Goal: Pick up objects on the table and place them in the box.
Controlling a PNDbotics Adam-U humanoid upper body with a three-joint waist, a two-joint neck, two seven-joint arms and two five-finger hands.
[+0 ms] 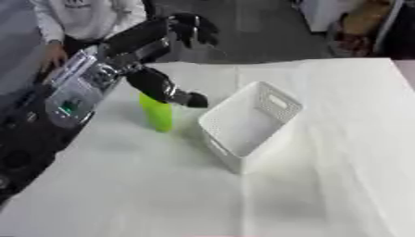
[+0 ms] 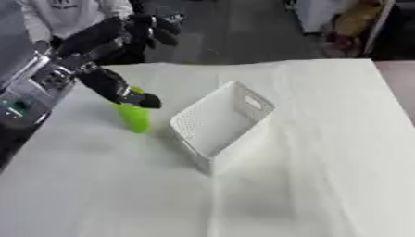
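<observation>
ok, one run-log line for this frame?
left hand: raised, holding nothing | thumb: by green bottle top | bottle: upright, left of white basket | right hand: unseen

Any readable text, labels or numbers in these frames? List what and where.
No text can be read anywhere.
Green bottle: no label visible.
White box: plain perforated walls, no markings.
Left hand: black, no lettering visible.
White table cover: blank.
</observation>
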